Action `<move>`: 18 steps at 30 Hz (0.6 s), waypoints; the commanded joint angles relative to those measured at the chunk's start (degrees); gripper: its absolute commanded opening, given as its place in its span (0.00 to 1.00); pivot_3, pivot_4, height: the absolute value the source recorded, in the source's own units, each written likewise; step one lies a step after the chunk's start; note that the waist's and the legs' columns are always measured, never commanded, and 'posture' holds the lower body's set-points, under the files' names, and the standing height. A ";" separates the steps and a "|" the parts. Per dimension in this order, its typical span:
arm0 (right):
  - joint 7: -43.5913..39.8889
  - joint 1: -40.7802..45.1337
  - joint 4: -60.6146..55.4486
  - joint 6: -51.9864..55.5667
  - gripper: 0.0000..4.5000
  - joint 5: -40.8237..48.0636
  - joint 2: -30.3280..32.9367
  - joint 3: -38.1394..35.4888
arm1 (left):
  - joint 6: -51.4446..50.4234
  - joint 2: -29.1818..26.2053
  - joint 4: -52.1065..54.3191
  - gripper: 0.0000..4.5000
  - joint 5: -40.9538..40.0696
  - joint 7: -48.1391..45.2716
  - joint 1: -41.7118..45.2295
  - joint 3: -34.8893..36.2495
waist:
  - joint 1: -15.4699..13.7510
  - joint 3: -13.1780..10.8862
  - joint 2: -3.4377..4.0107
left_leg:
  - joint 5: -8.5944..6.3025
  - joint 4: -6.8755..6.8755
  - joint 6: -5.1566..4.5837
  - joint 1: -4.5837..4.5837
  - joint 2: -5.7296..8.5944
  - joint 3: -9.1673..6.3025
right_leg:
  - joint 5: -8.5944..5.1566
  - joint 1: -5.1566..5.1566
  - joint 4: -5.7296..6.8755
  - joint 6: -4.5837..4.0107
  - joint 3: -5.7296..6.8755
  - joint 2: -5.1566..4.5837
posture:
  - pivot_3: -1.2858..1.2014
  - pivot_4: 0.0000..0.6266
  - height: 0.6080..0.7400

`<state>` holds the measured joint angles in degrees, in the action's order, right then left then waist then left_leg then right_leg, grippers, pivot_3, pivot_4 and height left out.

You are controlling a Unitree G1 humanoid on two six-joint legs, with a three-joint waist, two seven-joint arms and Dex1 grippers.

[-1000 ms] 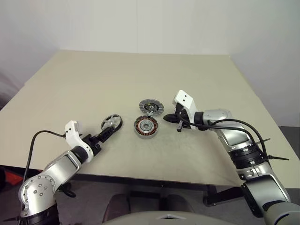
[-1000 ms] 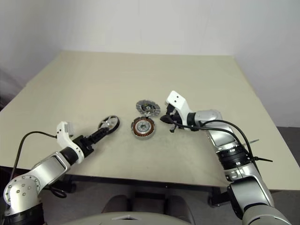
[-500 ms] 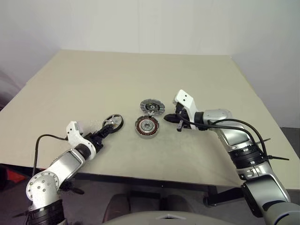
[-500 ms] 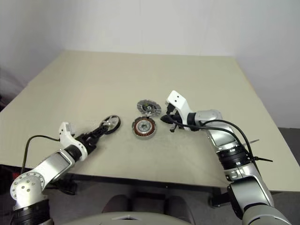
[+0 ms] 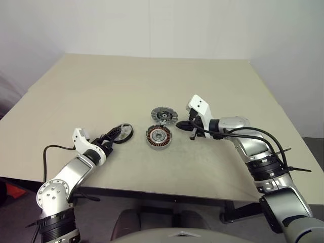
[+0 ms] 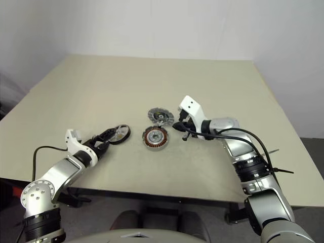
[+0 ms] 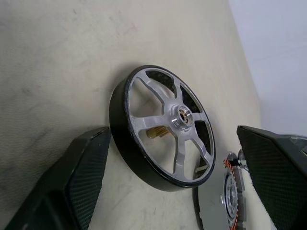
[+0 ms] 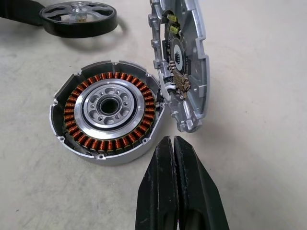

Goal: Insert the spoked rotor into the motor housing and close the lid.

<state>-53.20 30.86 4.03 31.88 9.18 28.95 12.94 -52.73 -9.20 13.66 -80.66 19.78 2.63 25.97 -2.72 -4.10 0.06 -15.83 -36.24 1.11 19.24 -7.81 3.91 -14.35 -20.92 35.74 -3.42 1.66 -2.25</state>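
— Left gripper (image 7: 168, 187)?
— Spread wide, straddling the spoked rotor (image 7: 163, 127), flat on the table (image 5: 101, 86); touching or not, cannot tell.
— Right gripper (image 8: 173, 167)?
— Clenched, empty, hovering near the motor housing (image 8: 108, 112).
— Lid (image 8: 184, 62)?
— Leaning against the housing's far edge, just beside the rotor's neighbour.

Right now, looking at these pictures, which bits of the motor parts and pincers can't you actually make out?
- The spoked rotor: underside hidden, flat on the table.
- The lid: far face hidden in the right wrist view; cut by the right edge and mostly behind a finger in the left wrist view.
- The left pincer: too small in the head views to judge contact with the rotor.
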 commanded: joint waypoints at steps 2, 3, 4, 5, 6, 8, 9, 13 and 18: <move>0.38 1.92 -2.29 0.04 0.00 1.01 -0.11 -1.54 | 1.35 -0.88 1.27 0.56 -2.33 -0.22 0.72 -0.70 | 0.00 0.00 0.00 | 0.00 0.00 0.00 0.00 0.00 0.00 | 0.00 0.00 0.00 0.00 0.00 0.00 | 0.52 0.00 1.00; 0.41 1.95 -2.27 0.04 0.00 1.01 -0.13 -1.51 | 1.44 -1.05 1.41 0.56 -2.50 -0.40 0.56 -0.86 | 0.00 0.00 0.00 | 0.00 0.00 0.00 0.00 0.00 0.00 | 0.00 0.00 0.00 0.00 0.00 0.00 | 0.52 0.00 1.00; 0.43 1.97 -2.26 0.03 0.00 1.01 -0.16 -1.47 | 1.50 -1.24 1.57 0.56 -2.62 -0.53 0.40 -1.03 | 0.00 0.00 0.00 | 0.00 0.00 0.00 0.00 0.00 0.00 | 0.00 0.00 0.00 0.00 0.00 0.00 | 0.52 0.00 1.00; 0.45 2.01 -2.25 0.05 0.00 1.02 -0.20 -1.44 | 1.58 -1.42 1.61 0.56 -2.74 -0.60 0.30 -1.17 | 0.00 0.00 0.00 | 0.00 0.00 0.01 0.00 0.00 0.00 | 0.00 0.00 0.01 0.00 0.00 0.00 | 0.52 0.00 1.00; 0.47 2.03 -2.25 0.06 0.00 1.04 -0.22 -1.41 | 1.69 -1.59 1.63 0.56 -2.86 -0.64 0.22 -1.32 | 0.00 0.00 0.00 | 0.00 0.00 0.01 0.00 0.00 0.00 | 0.00 0.00 0.00 0.00 0.00 0.00 | 0.52 0.00 1.00; 0.51 2.06 -2.22 0.01 0.00 1.01 -0.29 -1.32 | 2.03 -1.87 1.53 0.56 -3.05 -0.70 0.17 -1.55 | 0.00 0.00 0.00 | 0.00 0.00 0.01 0.00 0.00 0.00 | 0.00 0.00 0.00 0.01 0.00 0.00 | 0.52 0.00 1.00; 0.56 2.09 -2.19 -0.01 0.00 1.01 -0.35 -1.30 | 2.17 -1.99 1.49 0.56 -3.09 -0.77 0.16 -1.63 | 0.00 0.00 0.00 | 0.00 0.00 0.01 0.00 0.00 0.00 | 0.00 0.00 0.00 0.01 0.00 0.00 | 0.52 0.00 1.00; 0.74 2.19 -2.11 -0.03 0.00 1.01 -0.54 -1.39 | 2.58 -2.32 1.31 0.52 -3.17 -0.66 0.05 -1.88 | 0.00 0.00 0.00 | 0.00 0.00 0.01 0.00 0.00 0.00 | 0.00 0.00 0.00 0.01 0.00 0.00 | 0.52 0.00 1.00; 1.01 2.39 -2.01 0.05 0.00 1.01 -0.69 -1.52 | 2.63 -2.95 1.10 0.22 -3.03 -1.44 -0.12 -2.11 | 0.01 0.00 0.00 | 0.00 0.00 0.01 0.00 0.00 0.00 | 0.01 0.00 0.00 0.01 0.00 0.00 | 0.52 0.00 1.00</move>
<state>-52.38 31.26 4.03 31.89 9.21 28.34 12.94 -50.96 -11.34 13.69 -82.43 19.38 2.05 24.26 -2.71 -4.10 0.06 -15.83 -36.24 1.12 19.24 -7.81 3.91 -14.34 -20.92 35.74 -3.41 1.66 -2.25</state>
